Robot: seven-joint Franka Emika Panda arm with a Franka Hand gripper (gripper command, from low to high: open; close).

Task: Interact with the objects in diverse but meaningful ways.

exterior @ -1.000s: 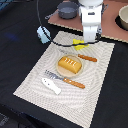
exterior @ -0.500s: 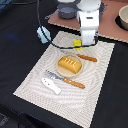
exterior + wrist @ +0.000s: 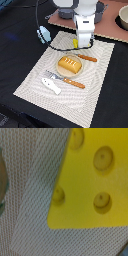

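Note:
The yellow holed cheese wedge (image 3: 92, 178) fills most of the wrist view, very close, lying on the woven placemat (image 3: 30, 193). In the exterior view only a sliver of the cheese (image 3: 75, 43) shows beside my gripper (image 3: 82, 46), which is lowered right over it at the mat's far side. Its fingers are hidden, so whether it is open or shut does not show. The golden-brown bread loaf (image 3: 69, 65) sits on a small plate mid-mat. The white fish-shaped piece (image 3: 51, 86) lies at the mat's near left. The pale blue block (image 3: 44, 34) stands off the mat, at the exterior view's left.
An orange-handled knife (image 3: 88, 58) lies just past the loaf, and an orange-handled fork (image 3: 67, 80) lies in front of it. A dark pot (image 3: 100, 10) and a bowl (image 3: 122, 17) stand on a brown board behind the arm. A black cable (image 3: 42, 37) loops near the blue block.

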